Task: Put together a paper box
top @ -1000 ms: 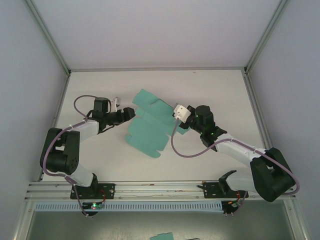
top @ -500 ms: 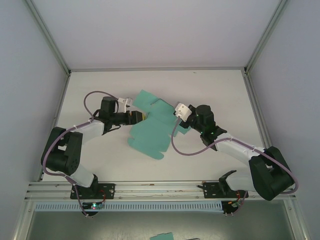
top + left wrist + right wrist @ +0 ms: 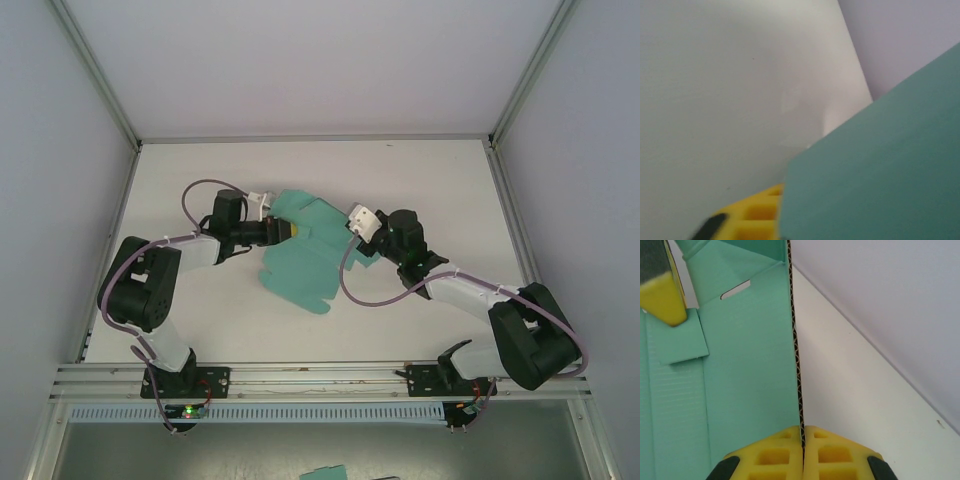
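Item: paper box (image 3: pixel 300 270), middle of table (image 3: pixel 450 180), walls being raised. The right gripper (image 3: pixel 802 435) is pinching one upright panel's edge; the left gripper (image 3: pixel 284 232) is at the far flap, grip unreadable. Next move is likely calling for a square crease.

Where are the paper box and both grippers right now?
paper box (image 3: pixel 298 265): top external view, middle of the teal sheet.
left gripper (image 3: pixel 284 232): top external view, yellow fingertips at the sheet's left edge.
right gripper (image 3: pixel 802 435): right wrist view, where the yellow pads pinch the card's edge.
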Controlling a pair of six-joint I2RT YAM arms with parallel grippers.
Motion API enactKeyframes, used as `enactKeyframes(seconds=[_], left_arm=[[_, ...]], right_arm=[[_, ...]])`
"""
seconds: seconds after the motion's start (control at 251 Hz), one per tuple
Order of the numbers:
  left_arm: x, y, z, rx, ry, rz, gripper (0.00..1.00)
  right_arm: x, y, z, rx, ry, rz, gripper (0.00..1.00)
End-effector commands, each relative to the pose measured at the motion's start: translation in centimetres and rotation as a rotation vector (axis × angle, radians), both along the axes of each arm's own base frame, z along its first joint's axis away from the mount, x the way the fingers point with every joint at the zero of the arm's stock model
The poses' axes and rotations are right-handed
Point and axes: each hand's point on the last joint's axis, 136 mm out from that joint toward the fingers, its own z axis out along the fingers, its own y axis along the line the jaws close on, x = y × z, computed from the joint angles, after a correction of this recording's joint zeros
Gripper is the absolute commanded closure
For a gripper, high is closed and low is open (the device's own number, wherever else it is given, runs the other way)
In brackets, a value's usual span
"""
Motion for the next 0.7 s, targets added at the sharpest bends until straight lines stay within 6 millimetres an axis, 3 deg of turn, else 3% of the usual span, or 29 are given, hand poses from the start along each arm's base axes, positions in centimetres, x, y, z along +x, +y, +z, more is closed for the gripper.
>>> enactKeyframes(seconds=[0.0, 0.128, 0.176, 0.223, 0.275, 0.427, 0.551, 0.698], left_arm=[[-0.5, -1.1, 1.0, 0.021, -0.051, -0.045, 1.00], [-0.5, -0.2, 0.4, 0.086, -0.047, -0.001, 1.00], [-0.7, 0.2, 0.3, 0.114, -0.042, 0.013, 0.78], [-1.0, 0.6, 0.2, 0.140, -0.036, 0.022, 0.63], [-1.3, 1.3, 0.0, 0.179, -0.030, 0.050, 0.31], [-2.3, 4.3, -0.3, 0.334, -0.001, 0.174, 0.01], [-2.7, 8.0, 0.1, 0.479, 0.027, 0.328, 0.00], [-2.4, 12.3, 1.4, 0.610, 0.069, 0.499, 0.00]], right_arm=[[-0.9, 2.4, 2.7, 0.073, -0.058, 0.102, 1.00], [-1.0, 2.1, 3.2, 0.031, -0.082, 0.104, 1.00], [-1.0, 1.9, 3.3, -0.006, -0.090, 0.105, 1.00], [-1.1, 1.7, 3.1, -0.066, -0.101, 0.111, 1.00], [-1.0, 1.2, 2.6, -0.159, -0.119, 0.100, 1.00], [-0.3, -0.2, 1.3, -0.473, -0.189, 0.058, 1.00], [0.3, -0.4, -0.7, -0.737, -0.263, 0.048, 1.00], [0.7, 1.0, -1.1, -0.795, -0.370, 0.055, 1.00]])
